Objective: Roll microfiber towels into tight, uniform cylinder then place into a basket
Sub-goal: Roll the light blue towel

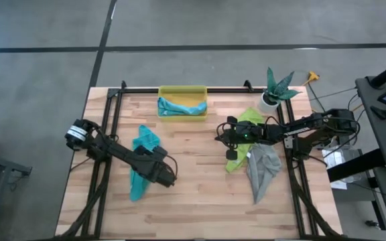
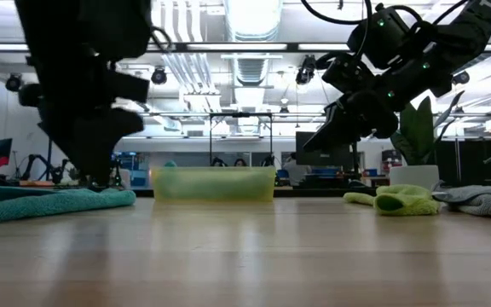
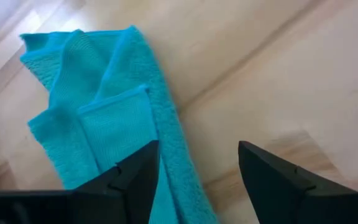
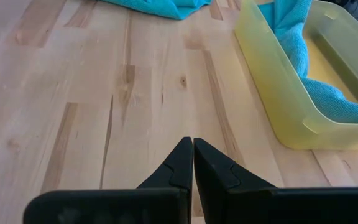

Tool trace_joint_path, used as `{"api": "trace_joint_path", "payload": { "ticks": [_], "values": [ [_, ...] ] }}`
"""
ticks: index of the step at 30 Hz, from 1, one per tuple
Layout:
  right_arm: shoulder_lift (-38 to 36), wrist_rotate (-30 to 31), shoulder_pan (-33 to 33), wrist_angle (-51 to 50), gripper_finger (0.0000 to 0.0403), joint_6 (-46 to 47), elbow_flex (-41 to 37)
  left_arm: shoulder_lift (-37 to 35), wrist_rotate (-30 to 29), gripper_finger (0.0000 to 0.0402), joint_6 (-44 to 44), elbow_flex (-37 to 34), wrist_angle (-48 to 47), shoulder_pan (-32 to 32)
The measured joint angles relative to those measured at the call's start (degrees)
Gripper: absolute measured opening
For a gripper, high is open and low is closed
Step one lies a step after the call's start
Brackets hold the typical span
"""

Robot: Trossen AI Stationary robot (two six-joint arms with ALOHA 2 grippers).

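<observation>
Wooden table (image 1: 200, 194) has a teal towel (image 1: 143, 164), green towel (image 1: 243, 144), grey towel (image 1: 263, 171), a yellow basket (image 1: 182, 92) and a potted plant (image 1: 273, 92) sitting on it.

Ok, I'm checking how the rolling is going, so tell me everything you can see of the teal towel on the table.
The teal towel is a soft, nubby microfibre cloth lying flat on the wooden table, left of centre and in front of the yellow basket. It is loosely folded lengthwise into a long, crumpled strip, not a tight roll. The left end effector stands over it with fingers apart, one finger above the cloth, gripping nothing.
</observation>
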Motion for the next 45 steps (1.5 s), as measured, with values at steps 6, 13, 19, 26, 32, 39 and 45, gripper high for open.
{"api": "trace_joint_path", "payload": {
  "ticks": [6,13,19,26,32,39,45],
  "values": [
    [0.0,0.0,0.0,-0.1,0.0009,0.4,-0.2,0.1,0.9,0.0206,-0.4,-0.2,-2.7,-0.1],
    [0.0,0.0,0.0,-0.1,0.0009,0.4,-0.3,0.1,6.4,0.0206,-3.4,-2.8,-2.9,-1.9],
    [0.0,0.0,0.0,-0.1,0.0009,0.4,-0.3,0.1,7.1,0.0206,-4.9,-3.9,-3.3,-3.6],
    [0.0,0.0,0.0,-0.1,0.0009,0.4,-0.3,0.1,7.4,0.0205,-4.9,-3.2,-6.6,-3.9],
    [0.0,0.0,0.0,0.0,0.0009,0.4,-0.3,0.1,7.4,0.0205,-5.0,-2.7,-8.1,-3.9],
    [0.0,0.0,0.0,0.0,0.0009,0.4,-0.3,0.1,7.4,0.0205,-5.0,-2.5,-8.2,-4.5],
    [0.0,0.0,0.0,0.0,0.0009,0.4,-0.3,0.1,7.3,0.0205,-5.1,-0.6,-9.5,-4.6]
  ]
}}
